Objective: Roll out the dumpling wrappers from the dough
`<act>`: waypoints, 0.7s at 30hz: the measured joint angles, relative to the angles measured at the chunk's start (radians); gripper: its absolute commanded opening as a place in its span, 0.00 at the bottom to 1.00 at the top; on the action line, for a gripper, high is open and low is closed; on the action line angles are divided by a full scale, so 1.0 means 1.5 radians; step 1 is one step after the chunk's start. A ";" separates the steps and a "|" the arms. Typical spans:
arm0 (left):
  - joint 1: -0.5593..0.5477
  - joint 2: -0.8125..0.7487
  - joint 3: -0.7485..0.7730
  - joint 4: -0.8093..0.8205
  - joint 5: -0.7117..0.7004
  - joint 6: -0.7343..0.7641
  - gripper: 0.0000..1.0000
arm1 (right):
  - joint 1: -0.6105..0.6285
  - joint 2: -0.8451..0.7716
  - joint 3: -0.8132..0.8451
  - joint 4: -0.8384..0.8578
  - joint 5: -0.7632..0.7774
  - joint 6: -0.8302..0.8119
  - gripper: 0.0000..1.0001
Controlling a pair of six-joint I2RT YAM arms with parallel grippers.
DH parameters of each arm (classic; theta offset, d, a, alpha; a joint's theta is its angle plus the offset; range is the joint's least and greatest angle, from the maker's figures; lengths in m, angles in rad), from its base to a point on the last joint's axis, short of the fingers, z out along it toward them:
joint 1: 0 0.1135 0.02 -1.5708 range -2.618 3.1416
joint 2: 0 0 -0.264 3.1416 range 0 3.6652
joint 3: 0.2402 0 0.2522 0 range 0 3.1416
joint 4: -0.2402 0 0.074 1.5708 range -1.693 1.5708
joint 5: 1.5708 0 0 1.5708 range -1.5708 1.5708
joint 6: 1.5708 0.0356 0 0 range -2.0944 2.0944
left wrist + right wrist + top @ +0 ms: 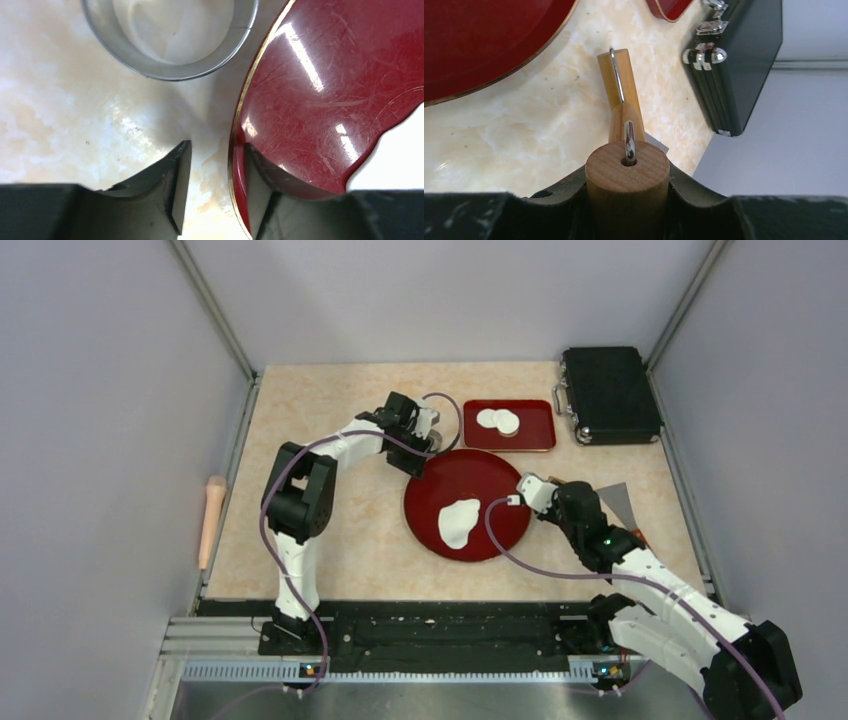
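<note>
**Left jaws astride the plate rim, right hand clamped on a wooden handle**

From above: the dough [458,522], a ragged white sheet, lies on the round red plate [500,480] at mid-table, left of the plate's centre; two dumpling wrappers [497,420] sit overlapping on the rectangular red tray [535,435] just beyond the plate; a black case [610,395] lies at the far right corner; the left gripper [415,460] reaches to the plate's far-left edge; the right gripper [528,490] hangs at the plate's right edge, and its grip cannot be made out here.

Left wrist: the jaws stand apart, holding nothing; one finger is over the bare table [75,125], the other over the plate, with the gold-edged rim in the gap between them; a metal ring [170,72] stands on the table just ahead, beside the plate; a white edge of the dough shows at the right.

Right wrist: the fingers are closed tight on a round wooden handle [626,172] with a metal wire set in its end; the plate is off to the left, the case to the right.
</note>
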 measured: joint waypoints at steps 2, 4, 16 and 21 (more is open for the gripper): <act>0.004 -0.008 -0.004 -0.003 -0.009 0.007 0.62 | 0.000 -0.001 0.000 -0.012 -0.019 0.008 0.51; 0.008 -0.015 -0.008 -0.005 -0.012 0.011 0.69 | 0.000 -0.006 0.000 -0.032 -0.043 0.016 0.61; 0.023 -0.087 -0.010 -0.012 -0.014 0.028 0.90 | 0.000 -0.092 0.146 -0.266 -0.272 0.059 0.83; 0.037 -0.072 0.071 -0.025 -0.049 0.023 0.86 | 0.000 -0.097 0.171 -0.230 -0.276 0.108 0.83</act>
